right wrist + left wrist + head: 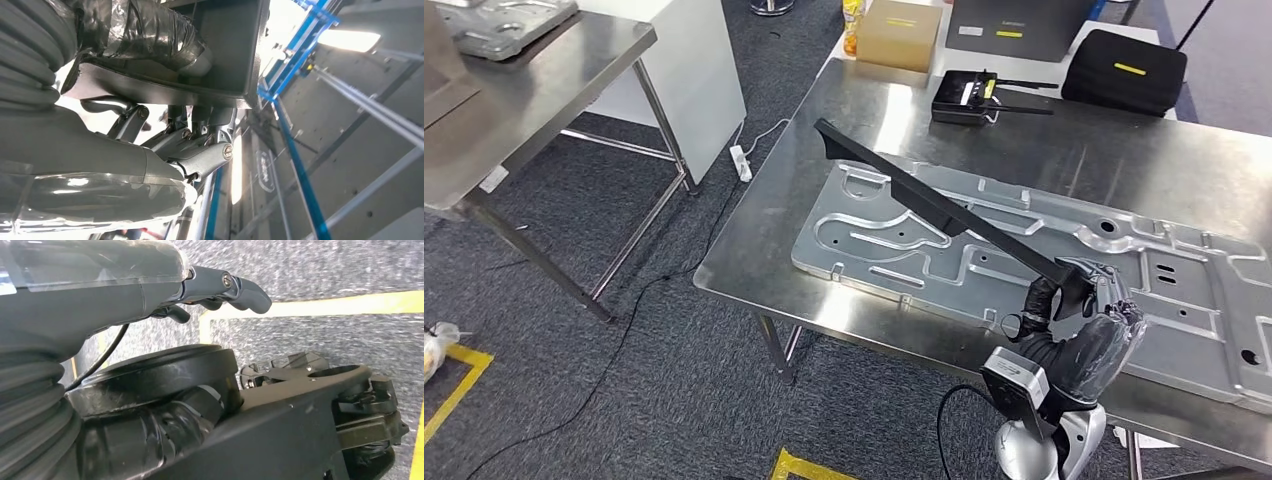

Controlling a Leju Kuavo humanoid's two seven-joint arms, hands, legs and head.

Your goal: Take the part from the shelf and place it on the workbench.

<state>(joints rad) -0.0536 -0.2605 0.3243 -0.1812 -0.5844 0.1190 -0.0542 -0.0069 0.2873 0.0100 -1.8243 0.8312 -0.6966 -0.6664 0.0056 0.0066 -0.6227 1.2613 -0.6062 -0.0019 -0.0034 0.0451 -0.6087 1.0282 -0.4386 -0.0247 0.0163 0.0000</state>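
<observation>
The part is a long black angled bar [934,205]. My right hand [1079,310] grips it at its near end and holds it slanting high above the steel workbench [1064,150]. Its far end points toward the bench's back left corner. Under it a large silver stamped panel [1024,250] lies flat on the bench. In the right wrist view the black part [220,50] sits clamped between the thumb and the fingers [200,157]. My left hand [100,285] hangs down over grey carpet with nothing in it, its fingers [240,290] loosely apart.
A cardboard box [899,35], a black router [969,97] and a black case [1124,70] stand along the bench's far edge. A second steel table [534,90] at the left carries a metal part [504,25]. A power strip [741,162] lies on the carpet between the tables.
</observation>
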